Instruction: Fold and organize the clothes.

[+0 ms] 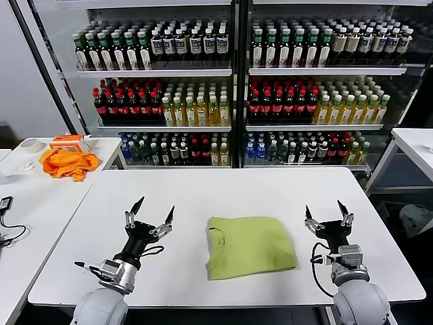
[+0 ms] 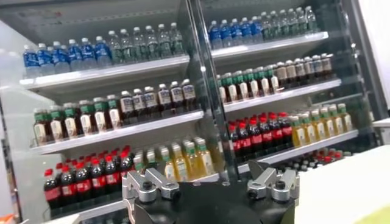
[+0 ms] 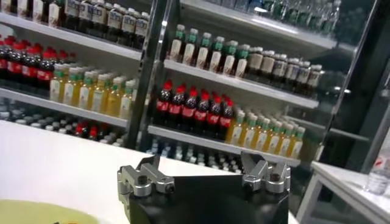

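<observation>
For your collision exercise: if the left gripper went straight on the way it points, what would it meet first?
Nothing near: the left gripper points up and away over the bare table, beside the shirt. Probably the bottle shelves beyond, though depth is unclear.

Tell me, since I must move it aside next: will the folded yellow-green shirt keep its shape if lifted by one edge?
Probably not. The folded T-shirt looks like soft, thin fabric lying flat on the white table, so lifted by one edge it would likely droop and unfold. It seems light; pushing may bunch its layers rather than slide it.

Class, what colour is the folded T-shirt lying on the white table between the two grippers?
Light yellow-green; the T-shirt shows best in the head view.
</observation>
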### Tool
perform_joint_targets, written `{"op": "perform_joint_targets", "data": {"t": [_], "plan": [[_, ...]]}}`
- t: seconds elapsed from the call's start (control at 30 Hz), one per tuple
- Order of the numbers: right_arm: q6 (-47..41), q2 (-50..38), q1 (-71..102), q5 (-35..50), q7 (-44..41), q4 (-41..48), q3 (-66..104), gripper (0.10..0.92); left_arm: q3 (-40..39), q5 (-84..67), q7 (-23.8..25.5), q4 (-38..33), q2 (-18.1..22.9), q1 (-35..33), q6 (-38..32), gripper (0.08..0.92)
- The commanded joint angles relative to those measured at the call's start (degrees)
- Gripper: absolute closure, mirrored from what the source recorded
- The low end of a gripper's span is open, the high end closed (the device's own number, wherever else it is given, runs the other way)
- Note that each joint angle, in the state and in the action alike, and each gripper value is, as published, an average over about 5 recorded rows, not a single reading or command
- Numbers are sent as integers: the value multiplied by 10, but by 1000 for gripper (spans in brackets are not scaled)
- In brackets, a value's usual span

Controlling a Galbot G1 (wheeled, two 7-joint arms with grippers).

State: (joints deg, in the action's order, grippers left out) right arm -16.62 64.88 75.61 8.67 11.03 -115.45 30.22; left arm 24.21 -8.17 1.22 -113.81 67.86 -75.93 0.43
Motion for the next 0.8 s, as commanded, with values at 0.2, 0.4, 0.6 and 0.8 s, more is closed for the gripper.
{"op": "perform_joint_targets", "data": {"t": [0.2,0.4,0.6,0.8], "plan": [[69,10,8,-29,-39,43,43,203,-19,-18,21,14,13,12,-33,177],[68,3,9,-15,-37,36,45,203,-15,-13,23,9,23,5,-32,177],[71,-3,13,-22,-26,24,43,203,-6,-10,34,5,26,5,-27,177],[95,-4,22,-38,-33,17,38,203,4,1,37,16,26,11,-25,177]]}}
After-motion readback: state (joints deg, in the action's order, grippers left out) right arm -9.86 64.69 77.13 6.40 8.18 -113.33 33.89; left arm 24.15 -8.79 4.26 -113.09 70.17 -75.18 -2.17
